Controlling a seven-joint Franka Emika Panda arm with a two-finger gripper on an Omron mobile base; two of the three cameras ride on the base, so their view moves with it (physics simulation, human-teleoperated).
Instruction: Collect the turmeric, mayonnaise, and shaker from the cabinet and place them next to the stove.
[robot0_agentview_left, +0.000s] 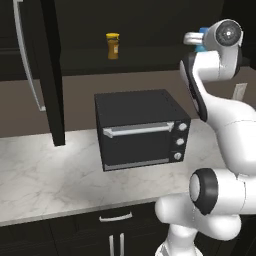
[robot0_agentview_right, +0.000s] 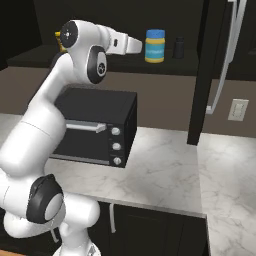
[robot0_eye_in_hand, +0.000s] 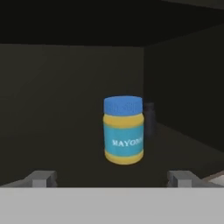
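Nothing is sitting by the stove yet (all three to fetch). Turmeric (robot0_agentview_left: 113, 45), mayo (robot0_eye_in_hand: 124, 130) and shaker (robot0_agentview_right: 179, 48) are all standing on the cabinet (robot0_agentview_right: 202, 75) shelf. Gripper (robot0_eye_in_hand: 112, 178) is facing the mayo, jaws spread wide, gripping nothing.

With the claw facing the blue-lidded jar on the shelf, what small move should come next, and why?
Probably ease the claw straight forward toward the mayonnaise. In the hand view the jar stands upright and centred between the open fingertips, but there is a gap between them and the jar. The shaker stands close beside the jar, so the approach should stay straight.
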